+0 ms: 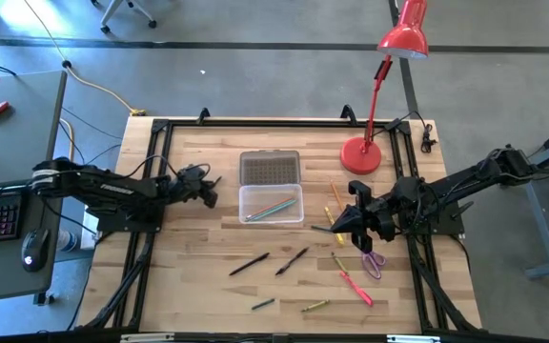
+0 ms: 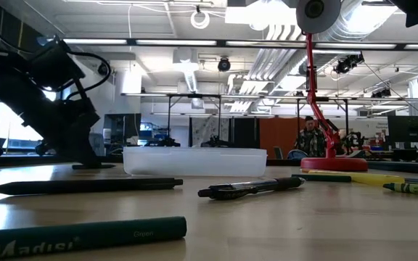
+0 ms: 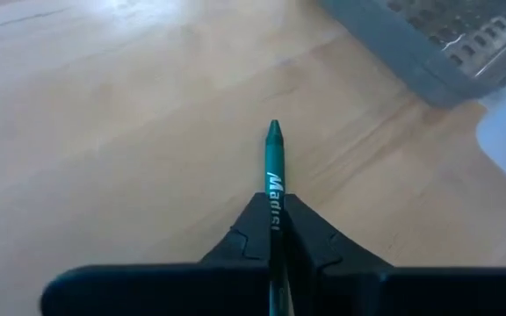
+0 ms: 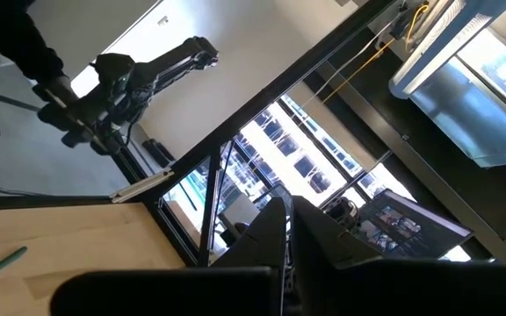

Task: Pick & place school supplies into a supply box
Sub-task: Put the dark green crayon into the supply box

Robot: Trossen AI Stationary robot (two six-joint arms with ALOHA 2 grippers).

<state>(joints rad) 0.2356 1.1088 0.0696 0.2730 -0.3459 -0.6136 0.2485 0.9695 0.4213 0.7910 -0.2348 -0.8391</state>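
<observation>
Green crayon [image 3: 273, 180] with white lettering is pinched in the left claw [image 3: 275, 230], fingers clamped together on it, tip sticking out over bare wood just beside the supply box [image 1: 271, 204]. That clear box sits mid-worktop [image 1: 189, 276] with a couple of pens already inside, and its grey ribbed lid [image 1: 270, 168] lies touching its far side. Loose stuff is scattered nearer the front: black pens [image 1: 292, 260], another green crayon [image 1: 263, 304], a pink pen [image 1: 355, 287], purple scissors [image 1: 374, 263]. Right claw [image 1: 335, 227] hangs over the right side near the red lamp [image 1: 379, 95], fingers pressed together and holding nothing.
</observation>
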